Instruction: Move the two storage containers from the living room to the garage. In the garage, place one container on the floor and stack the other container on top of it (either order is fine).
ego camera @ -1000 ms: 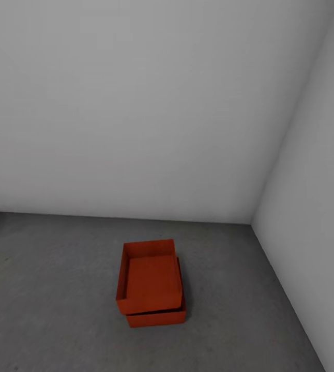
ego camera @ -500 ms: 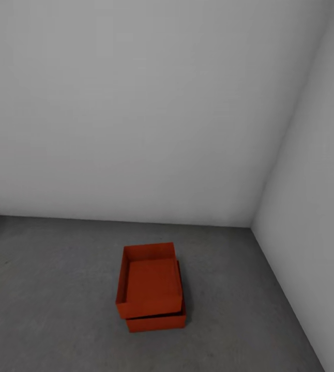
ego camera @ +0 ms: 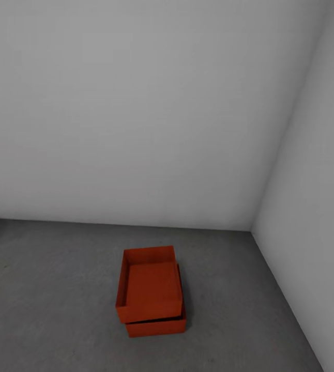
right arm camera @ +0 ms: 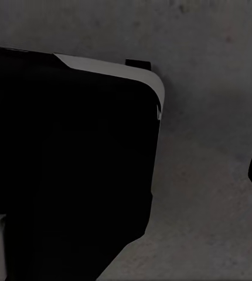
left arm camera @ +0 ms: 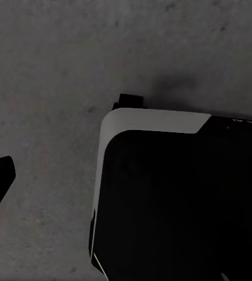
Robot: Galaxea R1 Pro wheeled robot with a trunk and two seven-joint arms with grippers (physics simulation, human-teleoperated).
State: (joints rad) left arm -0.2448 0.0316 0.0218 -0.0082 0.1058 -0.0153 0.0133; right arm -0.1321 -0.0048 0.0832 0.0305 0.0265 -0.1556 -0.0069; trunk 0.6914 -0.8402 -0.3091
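Both boxes are stacked in the garage; the job looks done.

One red-orange box (ego camera: 152, 283) sits on the other red-orange box (ego camera: 156, 325) on the grey concrete floor (ego camera: 48, 310). The claws are open and empty.

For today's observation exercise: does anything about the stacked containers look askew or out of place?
Slightly. The upper container sits on the lower container out of line: it is shifted toward the left and turned a little, so the lower one's right edge and front wall show. Both are upright on the concrete floor; nothing looks damaged.
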